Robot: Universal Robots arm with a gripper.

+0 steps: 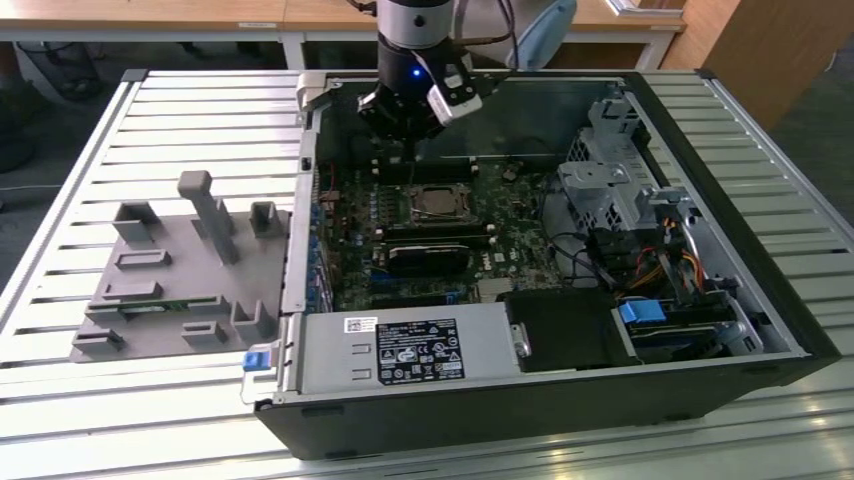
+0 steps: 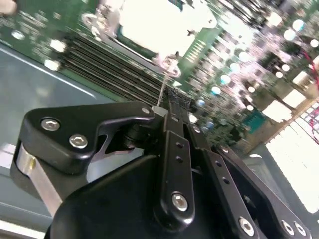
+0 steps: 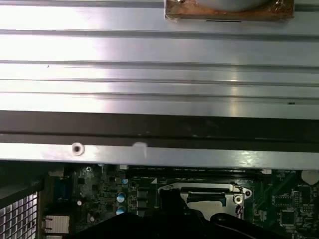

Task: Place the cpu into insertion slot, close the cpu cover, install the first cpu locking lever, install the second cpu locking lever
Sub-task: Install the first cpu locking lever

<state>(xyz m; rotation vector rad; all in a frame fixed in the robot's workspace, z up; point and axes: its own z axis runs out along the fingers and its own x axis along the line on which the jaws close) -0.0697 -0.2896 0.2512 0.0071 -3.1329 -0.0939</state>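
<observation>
While the gripper (image 1: 404, 155) hangs inside the open computer case (image 1: 534, 420), its fingers (image 2: 172, 144) are pinched together on a thin silvery locking lever (image 2: 162, 89) — the cpu (image 1: 434, 204) lies in the insertion slot (image 1: 458, 205) just beside, on the green motherboard (image 1: 527, 215).

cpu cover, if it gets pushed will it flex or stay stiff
Probably fairly stiff yet bendable: the cpu cover looks like thin sheet metal around a big window. Likely light for its size. Its shiny face could be slippery.
</observation>
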